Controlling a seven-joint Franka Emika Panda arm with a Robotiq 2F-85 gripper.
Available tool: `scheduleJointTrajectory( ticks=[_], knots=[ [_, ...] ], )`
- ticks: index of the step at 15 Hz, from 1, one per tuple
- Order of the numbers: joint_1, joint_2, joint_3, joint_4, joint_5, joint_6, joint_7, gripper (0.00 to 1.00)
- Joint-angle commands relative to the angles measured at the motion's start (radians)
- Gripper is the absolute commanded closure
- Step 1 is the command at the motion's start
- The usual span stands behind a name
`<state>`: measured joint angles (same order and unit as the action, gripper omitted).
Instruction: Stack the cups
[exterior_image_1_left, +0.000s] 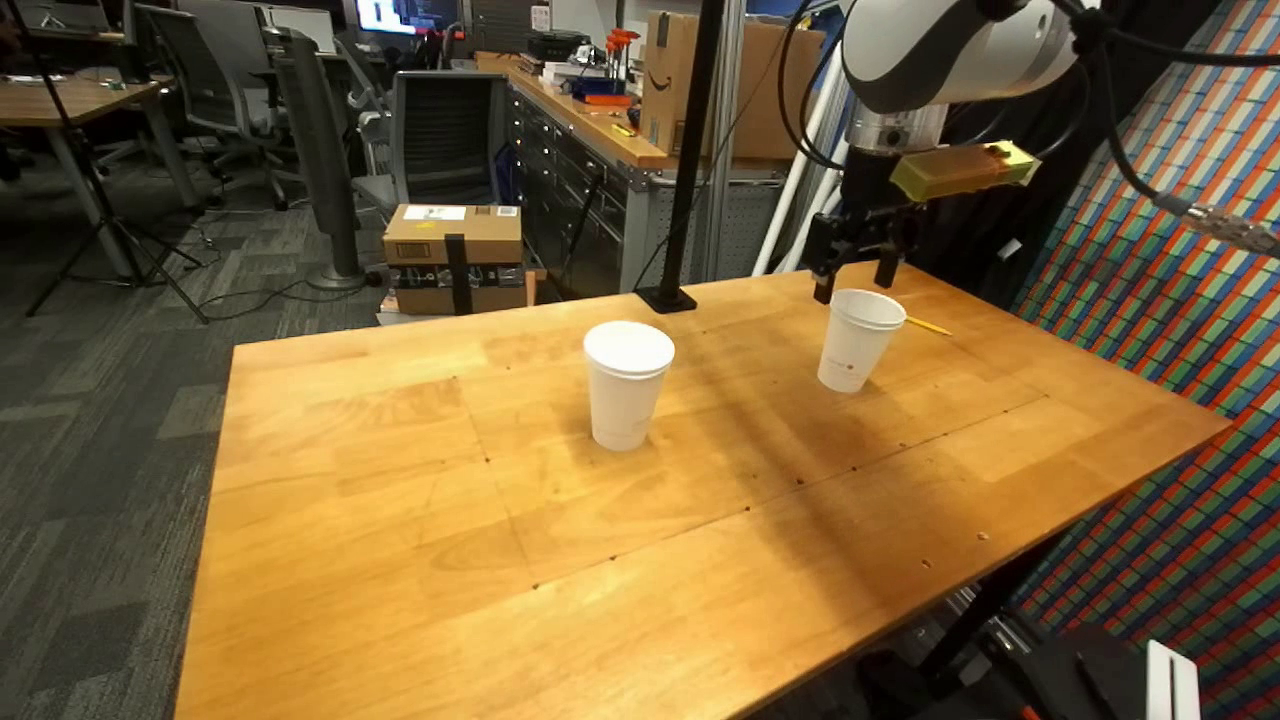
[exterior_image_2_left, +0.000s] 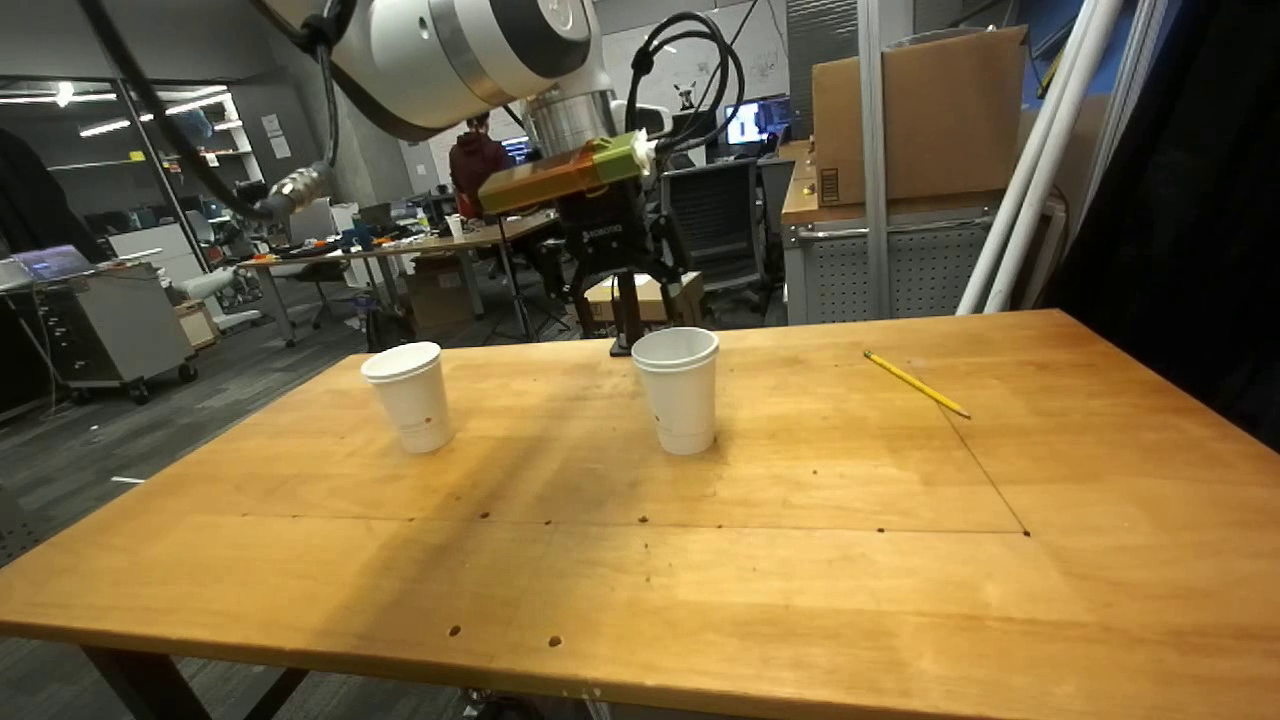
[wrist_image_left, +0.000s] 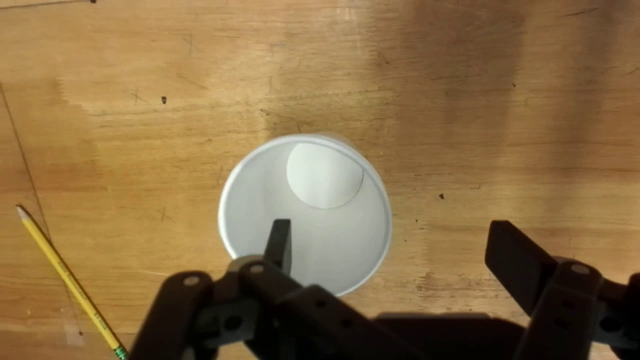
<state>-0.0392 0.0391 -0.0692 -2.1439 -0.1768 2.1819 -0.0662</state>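
Observation:
Two white paper cups stand upright, apart, on the wooden table. The near-gripper cup (exterior_image_1_left: 858, 345) also shows in an exterior view (exterior_image_2_left: 682, 400) and from above, open and hollow, in the wrist view (wrist_image_left: 320, 230). The far cup (exterior_image_1_left: 622, 400) also shows in an exterior view (exterior_image_2_left: 412, 405); it is out of the wrist view. My gripper (exterior_image_1_left: 854, 287), also seen in an exterior view (exterior_image_2_left: 627, 312), is open and empty above the table by the near cup. In the wrist view (wrist_image_left: 390, 225), the left finger overlaps the cup's opening and the right finger is over bare wood.
A yellow pencil (exterior_image_2_left: 917, 385) lies on the wooden table (exterior_image_1_left: 420, 560) beside the near cup; it also shows in the wrist view (wrist_image_left: 70, 280). A black post (exterior_image_1_left: 690, 170) stands at the table's back edge. Cardboard boxes (exterior_image_1_left: 455, 260) sit beyond the table.

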Motion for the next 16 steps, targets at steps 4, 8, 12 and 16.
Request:
scheduleJointTrajectory(
  ticks=[4,8,12,16],
  knots=[
    [-0.001,0.002,0.008,-0.035,-0.029,-0.035,0.086,0.0],
    [-0.005,0.015,0.008,-0.053,0.017,-0.045,0.053,0.0],
    [-0.009,0.018,0.008,-0.044,0.052,-0.052,0.024,0.0],
    [-0.01,0.021,0.008,-0.035,0.07,-0.051,0.001,0.0]
  ],
)
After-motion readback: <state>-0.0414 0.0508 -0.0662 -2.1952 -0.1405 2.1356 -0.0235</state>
